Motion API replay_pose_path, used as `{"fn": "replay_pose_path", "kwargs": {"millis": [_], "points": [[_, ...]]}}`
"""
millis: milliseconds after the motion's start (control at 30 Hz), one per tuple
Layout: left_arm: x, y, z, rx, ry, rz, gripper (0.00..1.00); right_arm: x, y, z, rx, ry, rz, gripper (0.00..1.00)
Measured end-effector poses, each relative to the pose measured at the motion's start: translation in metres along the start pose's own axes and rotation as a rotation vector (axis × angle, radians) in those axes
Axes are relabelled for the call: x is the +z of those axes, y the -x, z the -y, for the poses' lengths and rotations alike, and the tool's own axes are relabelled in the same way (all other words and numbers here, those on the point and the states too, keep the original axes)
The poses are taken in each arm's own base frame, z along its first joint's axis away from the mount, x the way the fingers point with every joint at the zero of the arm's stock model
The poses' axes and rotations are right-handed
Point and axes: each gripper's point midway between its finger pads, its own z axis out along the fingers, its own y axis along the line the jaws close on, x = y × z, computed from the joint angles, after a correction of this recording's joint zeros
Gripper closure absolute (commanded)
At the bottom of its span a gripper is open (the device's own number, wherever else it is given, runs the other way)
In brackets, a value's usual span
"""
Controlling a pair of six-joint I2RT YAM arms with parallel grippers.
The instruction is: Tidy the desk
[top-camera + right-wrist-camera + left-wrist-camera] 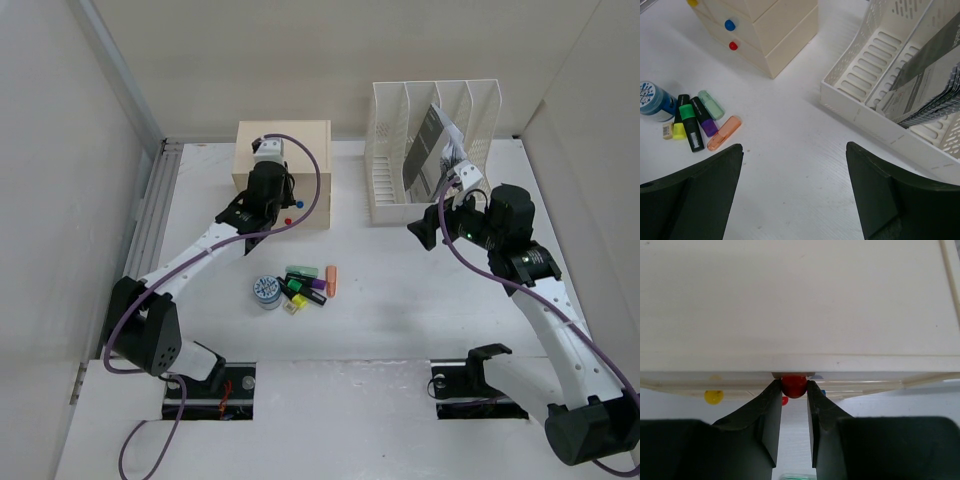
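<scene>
The white desk (390, 300) holds a beige drawer box (300, 140) at the back. My left gripper (272, 208) is at the box's front, shut on a red drawer knob (794, 385). A yellow knob (713, 396), another red knob and a blue knob (298, 203) show below it. Several highlighters (305, 283) lie in a loose cluster mid-desk with an orange one (331, 280) and a round blue tin (266, 291); they also show in the right wrist view (695, 120). My right gripper (437, 215) hangs open and empty above bare desk (795, 150), in front of the file rack.
A white slotted file rack (385, 195) with papers (430, 150) stands at the back right, close to my right gripper (875, 115). An aluminium rail (150, 220) runs along the left side. Two cutouts (210, 390) (470, 385) sit by the arm bases. Walls enclose the desk.
</scene>
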Motion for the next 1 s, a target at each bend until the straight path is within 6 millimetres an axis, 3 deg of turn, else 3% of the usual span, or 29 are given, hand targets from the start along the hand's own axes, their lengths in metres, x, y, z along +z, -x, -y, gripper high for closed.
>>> {"fn": "replay_pose_path", "kwargs": {"millis": [300,1000], "points": [[-0.004,-0.003,0.002,-0.015,0.007,0.007,0.9,0.0,0.0,0.0,0.0,0.0,0.0,0.11],[-0.068,-0.034,0.008,-0.116,-0.031,0.037,0.91,-0.001,0.001,0.0,0.006,0.0,0.001,0.11]]}}
